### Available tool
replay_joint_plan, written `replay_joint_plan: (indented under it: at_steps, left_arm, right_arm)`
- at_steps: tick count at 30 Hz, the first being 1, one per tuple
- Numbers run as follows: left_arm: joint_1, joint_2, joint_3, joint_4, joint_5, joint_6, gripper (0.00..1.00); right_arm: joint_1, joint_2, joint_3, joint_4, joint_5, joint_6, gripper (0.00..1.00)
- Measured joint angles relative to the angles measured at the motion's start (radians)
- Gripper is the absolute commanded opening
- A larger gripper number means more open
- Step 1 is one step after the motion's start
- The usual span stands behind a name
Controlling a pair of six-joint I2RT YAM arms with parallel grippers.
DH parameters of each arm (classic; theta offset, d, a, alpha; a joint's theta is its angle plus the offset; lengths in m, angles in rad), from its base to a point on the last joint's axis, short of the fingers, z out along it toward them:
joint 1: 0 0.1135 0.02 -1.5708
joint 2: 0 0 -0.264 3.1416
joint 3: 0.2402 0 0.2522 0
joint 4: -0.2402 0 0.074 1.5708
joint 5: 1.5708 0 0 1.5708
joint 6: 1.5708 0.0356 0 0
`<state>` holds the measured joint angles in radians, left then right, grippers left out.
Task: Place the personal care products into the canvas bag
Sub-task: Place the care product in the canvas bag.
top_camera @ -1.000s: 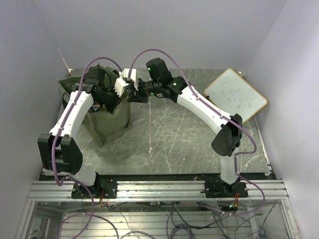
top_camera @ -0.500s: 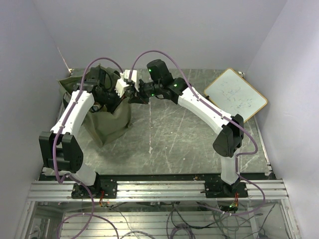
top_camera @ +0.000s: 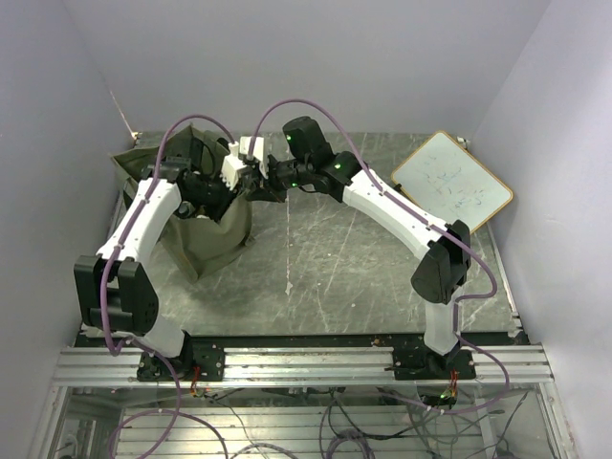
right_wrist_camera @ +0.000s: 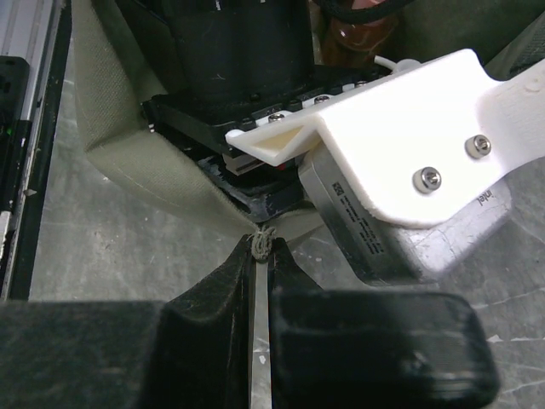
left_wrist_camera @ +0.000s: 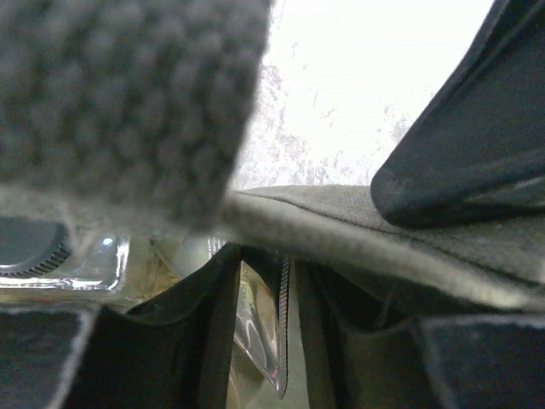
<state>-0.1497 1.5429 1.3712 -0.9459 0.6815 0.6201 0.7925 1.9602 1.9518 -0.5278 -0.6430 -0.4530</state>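
The olive canvas bag (top_camera: 208,241) stands at the left of the table. My left gripper (top_camera: 204,189) reaches down into its mouth. In the left wrist view the left gripper (left_wrist_camera: 266,260) is opening at the crimped end of a translucent grey tube (left_wrist_camera: 260,328) inside the bag. A clear square bottle with a dark cap (left_wrist_camera: 60,260) lies inside at the left. My right gripper (top_camera: 251,182) is shut on the bag's rim (right_wrist_camera: 262,244) and holds it out. An orange bottle (right_wrist_camera: 366,30) shows deep in the bag. The other bottles are hidden.
A wood-framed whiteboard (top_camera: 451,184) lies at the table's back right. The left wrist's white camera mount (right_wrist_camera: 409,128) sits close above the right fingers. A blurred woven strap (left_wrist_camera: 128,102) fills the top left of the left wrist view.
The left arm has shifted a little deeper over the bag's mouth. The right gripper has stayed on the rim, hardly moving.
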Motion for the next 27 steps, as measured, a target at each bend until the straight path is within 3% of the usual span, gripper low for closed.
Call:
replay_joint_plan:
  at_steps: [5, 9, 27]
  left_arm:
    - [0.0, -0.028, -0.014, 0.023, -0.007, -0.026, 0.62]
    - [-0.001, -0.056, -0.024, 0.035, -0.009, -0.027, 0.68]
    - [-0.01, -0.122, -0.003, 0.037, -0.069, -0.06, 0.75]
  right_arm:
    - [0.002, 0.0, -0.002, 0.006, -0.016, 0.002, 0.0]
    - [0.002, -0.001, -0.01, 0.022, -0.016, 0.003, 0.0]
    - [0.002, -0.007, -0.017, 0.03, -0.011, 0.0, 0.06]
